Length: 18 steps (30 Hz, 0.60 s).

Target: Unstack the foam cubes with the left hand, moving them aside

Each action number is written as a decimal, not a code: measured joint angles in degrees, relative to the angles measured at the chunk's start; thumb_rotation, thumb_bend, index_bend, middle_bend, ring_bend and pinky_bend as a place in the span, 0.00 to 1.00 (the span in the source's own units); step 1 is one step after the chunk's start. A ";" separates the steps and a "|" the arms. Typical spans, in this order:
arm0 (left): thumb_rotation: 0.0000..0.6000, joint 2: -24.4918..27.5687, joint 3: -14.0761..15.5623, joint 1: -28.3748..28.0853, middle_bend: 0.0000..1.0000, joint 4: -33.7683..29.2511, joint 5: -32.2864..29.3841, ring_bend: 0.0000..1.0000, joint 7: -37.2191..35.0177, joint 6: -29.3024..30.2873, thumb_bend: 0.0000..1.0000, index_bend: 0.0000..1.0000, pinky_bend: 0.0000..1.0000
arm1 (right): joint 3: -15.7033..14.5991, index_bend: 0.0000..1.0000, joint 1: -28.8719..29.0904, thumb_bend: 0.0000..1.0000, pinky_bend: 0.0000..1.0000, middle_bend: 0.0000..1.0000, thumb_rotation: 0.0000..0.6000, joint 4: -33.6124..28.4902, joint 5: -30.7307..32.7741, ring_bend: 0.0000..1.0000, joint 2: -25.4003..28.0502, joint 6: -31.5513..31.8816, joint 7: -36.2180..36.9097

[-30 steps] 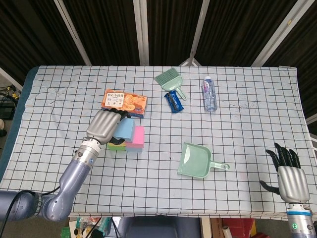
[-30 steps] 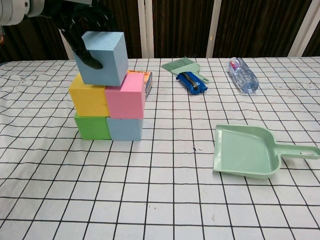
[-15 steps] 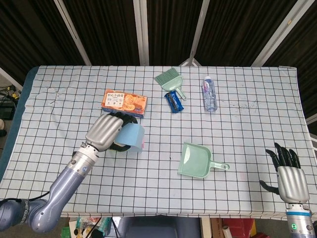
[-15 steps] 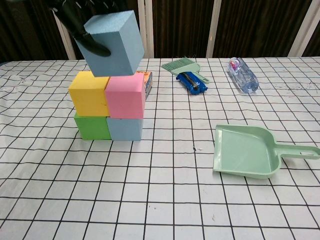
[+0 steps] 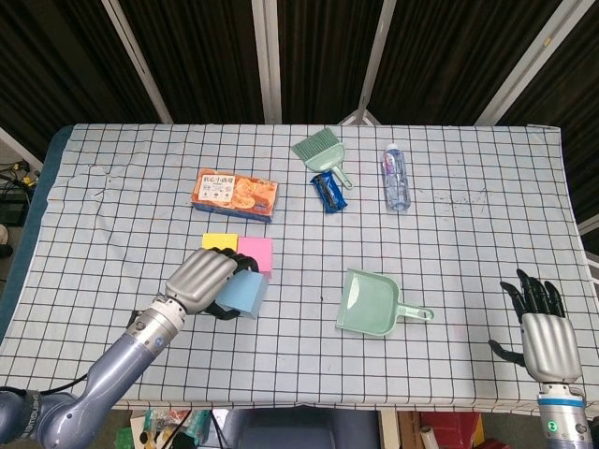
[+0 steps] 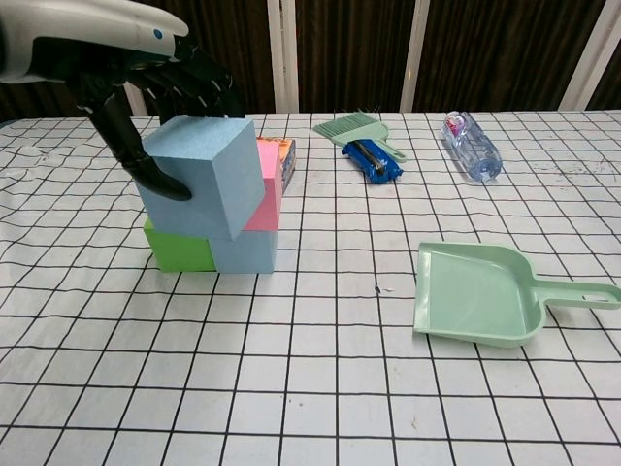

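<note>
My left hand (image 5: 204,281) (image 6: 146,73) grips a light blue foam cube (image 5: 245,295) (image 6: 202,175) from above and holds it in the air in front of the stack. The stack behind it has a yellow cube (image 5: 220,243) and a pink cube (image 5: 255,253) (image 6: 269,184) on top. Under them sit a green cube (image 6: 179,248) and another light blue cube (image 6: 245,252). The held cube hides the yellow one in the chest view. My right hand (image 5: 546,327) hovers at the table's near right corner, fingers apart and holding nothing.
A green dustpan (image 5: 372,303) (image 6: 480,291) lies right of the stack. Behind the stack is an orange snack box (image 5: 238,194). At the back lie a small green brush (image 5: 320,152), a blue packet (image 5: 329,192) and a water bottle (image 5: 396,178).
My left hand has carried the light blue cube off the top of the stack, towards the near edge and downward. The yellow and pink cubes are now uncovered. The right hand has stayed still.
</note>
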 measured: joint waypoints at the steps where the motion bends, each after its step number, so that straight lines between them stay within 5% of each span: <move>1: 1.00 0.12 0.17 0.04 0.39 -0.07 0.07 0.30 0.07 -0.03 0.29 0.31 0.36 | 0.00 0.18 0.01 0.12 0.00 0.03 1.00 -0.01 0.01 0.07 -0.01 -0.02 -0.03; 10: 1.00 0.01 1.31 -0.14 0.39 1.19 -0.62 0.30 1.22 0.16 0.29 0.31 0.36 | -0.09 0.18 0.11 0.12 0.00 0.03 1.00 -0.06 0.15 0.07 -0.14 -0.25 -0.32; 18: 1.00 -4.45 2.31 1.69 0.40 8.00 6.47 0.30 2.77 5.47 0.29 0.31 0.36 | -0.10 0.18 0.24 0.12 0.00 0.03 1.00 -0.02 0.53 0.07 -0.12 -0.76 0.07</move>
